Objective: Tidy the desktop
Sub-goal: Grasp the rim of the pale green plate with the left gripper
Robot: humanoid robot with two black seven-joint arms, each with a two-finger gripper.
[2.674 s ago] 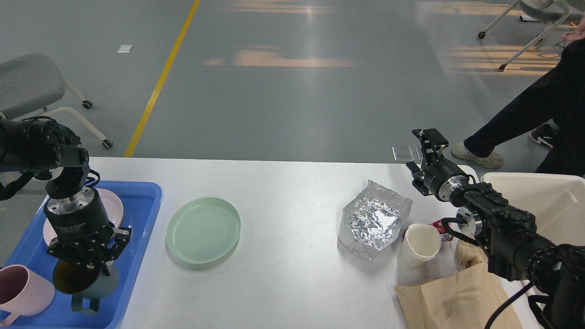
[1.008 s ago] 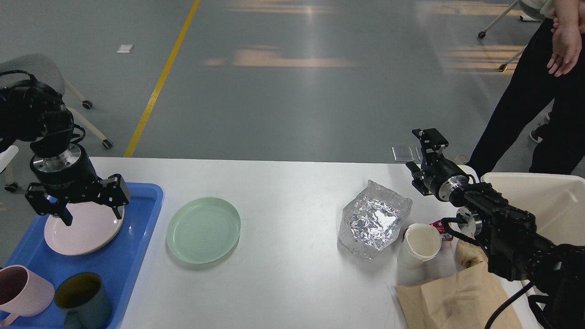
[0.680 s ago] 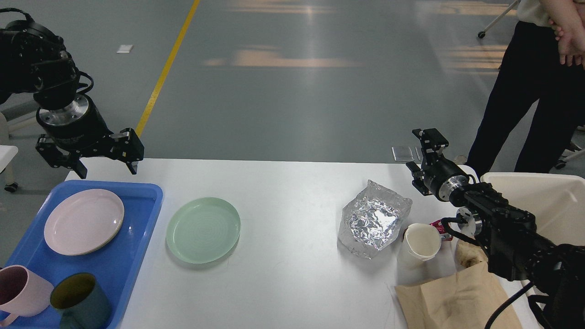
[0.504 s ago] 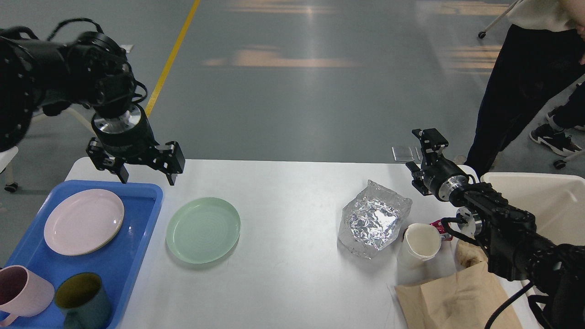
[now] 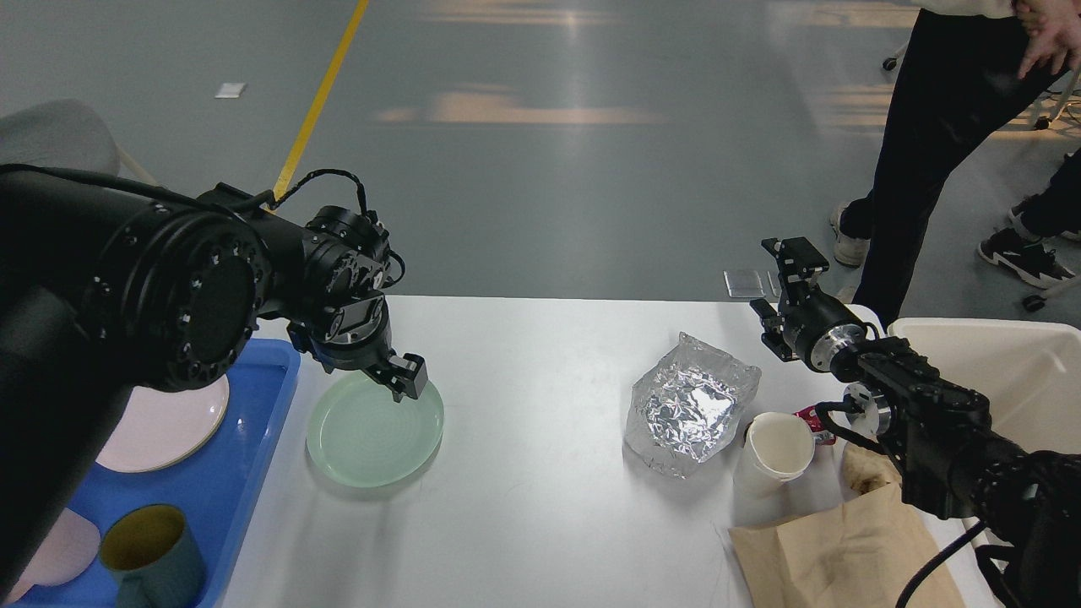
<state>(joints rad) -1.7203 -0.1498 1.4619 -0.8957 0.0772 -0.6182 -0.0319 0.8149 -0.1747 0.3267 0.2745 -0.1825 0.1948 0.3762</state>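
The white desktop (image 5: 549, 507) holds a pale green plate (image 5: 376, 435) left of centre. My left gripper (image 5: 359, 367) hangs open over the plate's far rim; contact cannot be judged. Right of centre lie a crumpled foil wrapper (image 5: 692, 409), a white paper cup (image 5: 777, 452) standing upright, a small red packet (image 5: 816, 418) and a brown paper bag (image 5: 844, 549). My right gripper (image 5: 773, 287) is open and empty above the far right edge, behind the foil.
A blue tray (image 5: 245, 473) at the left edge carries a pink plate (image 5: 173, 422), a dark mug (image 5: 148, 549) and a pink mug (image 5: 59, 549) half hidden by my arm. A cream bin (image 5: 1005, 371) stands at the right. A person (image 5: 946, 127) stands behind it.
My left gripper let go of the dark mug in the tray, rose, swung right and came over the green plate's far rim. The right arm stayed still. The person shifted about.
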